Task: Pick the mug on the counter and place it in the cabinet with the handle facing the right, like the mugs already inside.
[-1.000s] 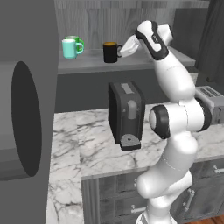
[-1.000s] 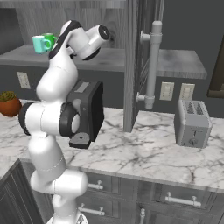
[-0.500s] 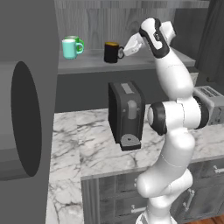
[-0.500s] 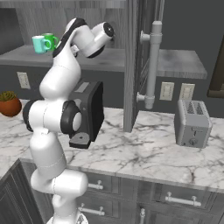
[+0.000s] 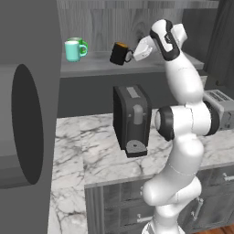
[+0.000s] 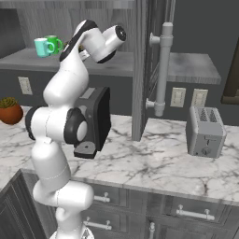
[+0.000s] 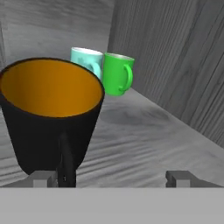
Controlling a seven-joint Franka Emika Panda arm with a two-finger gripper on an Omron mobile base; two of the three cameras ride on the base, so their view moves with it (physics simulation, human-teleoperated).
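Left base view: my tool (image 5: 133,54) is open at the handle of the black mug (image 5: 119,53), which is tilted on the cabinet (image 5: 137,27) shelf. Mint mug (image 5: 72,50) and green mug (image 5: 81,45) stand at nine o'clock of it. Coffee machine (image 5: 132,119) sits on the bench (image 5: 91,151) below.

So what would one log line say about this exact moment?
phase: placing | tool: at black mug handle, open | mug: tilted at cabinet shelf, handle right | teal mug, green mug: upright on shelf
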